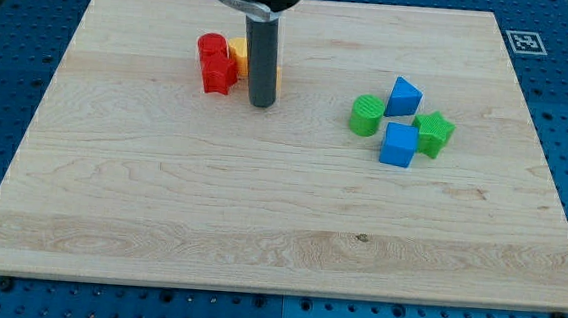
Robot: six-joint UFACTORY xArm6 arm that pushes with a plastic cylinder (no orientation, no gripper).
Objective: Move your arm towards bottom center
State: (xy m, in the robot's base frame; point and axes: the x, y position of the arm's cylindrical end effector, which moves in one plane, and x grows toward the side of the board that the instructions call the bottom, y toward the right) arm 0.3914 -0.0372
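Rod carries no jaws; your tip (261,103) rests on counter (159,220) near view's top, just right of red block (213,64), yellow blocks (239,53) behind rod. Steer straight toward view's bottom centre; green and blue cluster lies well right of path.

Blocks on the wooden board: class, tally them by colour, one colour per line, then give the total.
Red: 2, a red cylinder and a red block, at the view's left of my tip
Yellow: 2, two yellow blocks, partly hidden behind the rod
Green: 2, a green cylinder and a green star
Blue: 2, a blue triangle and a blue cube
Total: 8
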